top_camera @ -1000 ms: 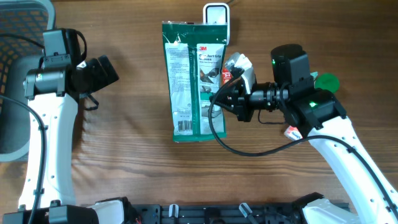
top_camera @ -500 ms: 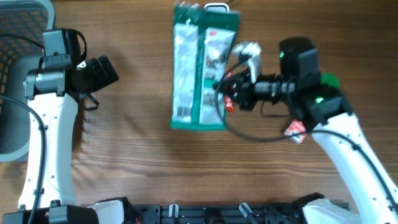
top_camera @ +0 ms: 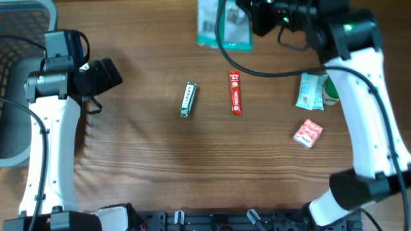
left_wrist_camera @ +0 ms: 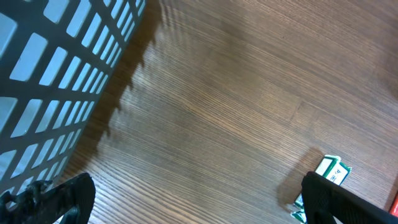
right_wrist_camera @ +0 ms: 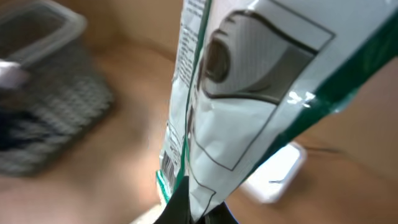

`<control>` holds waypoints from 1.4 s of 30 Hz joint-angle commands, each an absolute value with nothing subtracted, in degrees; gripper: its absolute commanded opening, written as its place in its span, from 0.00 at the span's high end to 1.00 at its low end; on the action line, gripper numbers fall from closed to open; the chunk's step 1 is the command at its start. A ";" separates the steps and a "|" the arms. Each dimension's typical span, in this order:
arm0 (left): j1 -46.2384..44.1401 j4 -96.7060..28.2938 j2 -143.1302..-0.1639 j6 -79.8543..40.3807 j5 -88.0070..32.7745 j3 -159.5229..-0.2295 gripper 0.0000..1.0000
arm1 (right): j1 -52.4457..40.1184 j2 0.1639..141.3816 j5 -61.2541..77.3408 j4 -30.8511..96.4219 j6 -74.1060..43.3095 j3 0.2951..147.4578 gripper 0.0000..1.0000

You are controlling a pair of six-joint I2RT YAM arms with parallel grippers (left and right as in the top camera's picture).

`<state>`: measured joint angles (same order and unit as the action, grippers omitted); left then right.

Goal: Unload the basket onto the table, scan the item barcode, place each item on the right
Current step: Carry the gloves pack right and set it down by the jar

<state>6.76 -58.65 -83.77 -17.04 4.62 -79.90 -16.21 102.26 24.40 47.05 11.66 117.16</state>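
Two hands seen. Left hand [top_camera: 110, 73]: fingers wide apart, empty, basket [top_camera: 19, 25] at its left. Green pack [top_camera: 187, 99] and red bar [top_camera: 236, 93] lie on counter [top_camera: 192, 167] between the hands. Right hand [top_camera: 239, 16]: clamped on bag [top_camera: 209, 25] edge; bag juts to its left, barcode [right_wrist_camera: 166, 163] near the fingers. Pouch [top_camera: 311, 90] and red box [top_camera: 307, 133] lie nearer than that hand.

right pincer [top_camera: 248, 17] clamps green-white pouch [top_camera: 212, 25]; red bar [top_camera: 236, 93] lies near green stick [top_camera: 187, 99].

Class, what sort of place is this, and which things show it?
Probably a mock shop checkout on a robot bench: packaged goods like the red bar and red box lie on a wooden table, with a mesh basket alongside.
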 commanded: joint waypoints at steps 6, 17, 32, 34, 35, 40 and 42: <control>6.98 -58.50 -84.07 -17.12 4.36 -80.64 0.00 | -23.07 115.48 -11.07 32.10 39.29 118.24 0.96; 6.98 -58.50 -84.07 -17.12 4.36 -80.64 0.00 | -29.10 131.26 -36.49 5.39 60.53 118.21 0.96; 6.98 -58.50 -84.07 -17.12 4.38 -80.64 0.00 | -33.56 134.30 -37.52 5.34 57.52 117.62 0.96; 6.98 -58.50 -84.07 -17.12 4.38 -80.64 0.00 | -33.89 134.30 -36.51 8.12 53.49 117.62 0.96; 6.98 -58.50 -84.07 -17.12 4.38 -80.64 0.00 | -33.91 134.30 -36.27 9.76 50.46 117.62 0.96; 6.98 -58.50 -84.07 -17.12 4.38 -80.64 0.00 | -33.91 134.32 -30.35 18.33 40.10 117.62 0.95; 6.98 -58.50 -84.07 -17.12 4.38 -80.64 0.00 | -33.91 134.32 -27.29 20.75 37.80 117.62 0.96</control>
